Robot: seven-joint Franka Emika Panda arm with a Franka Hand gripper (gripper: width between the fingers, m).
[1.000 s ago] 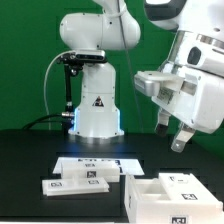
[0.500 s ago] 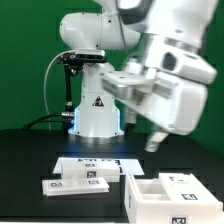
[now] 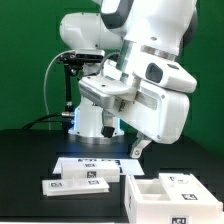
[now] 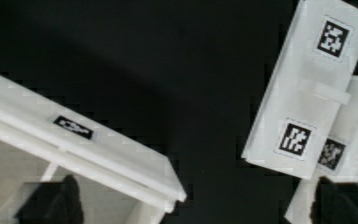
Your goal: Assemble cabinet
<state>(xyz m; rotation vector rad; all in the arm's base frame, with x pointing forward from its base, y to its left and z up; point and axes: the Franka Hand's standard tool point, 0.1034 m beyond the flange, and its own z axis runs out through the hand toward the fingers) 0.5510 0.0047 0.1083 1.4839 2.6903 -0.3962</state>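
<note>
The robot arm [image 3: 150,70] is seen looming over the black table [image 3: 25,150]. The cabinet box [image 3: 140,198] is set open side up at the exterior view's right, with a flat tagged panel [image 3: 80,183] laid just beside it. The gripper [image 3: 137,150] is held above them, jaws spread apart, nothing clasped.

we see the cabinet box [image 3: 150,192] only in part: the exterior view's bottom and right edges cut it off, and its tags are too small to read. the arm [image 3: 150,80] is sharp but covers part of its own base [image 3: 88,115]. in the wrist view the fingers [image 4: 48,205] are dark blurs clipped by the frame, the flat panels [image 4: 309,90] run off the edge, and we cannot tell which part the white tagged edge [image 4: 87,135] belongs to.
</note>
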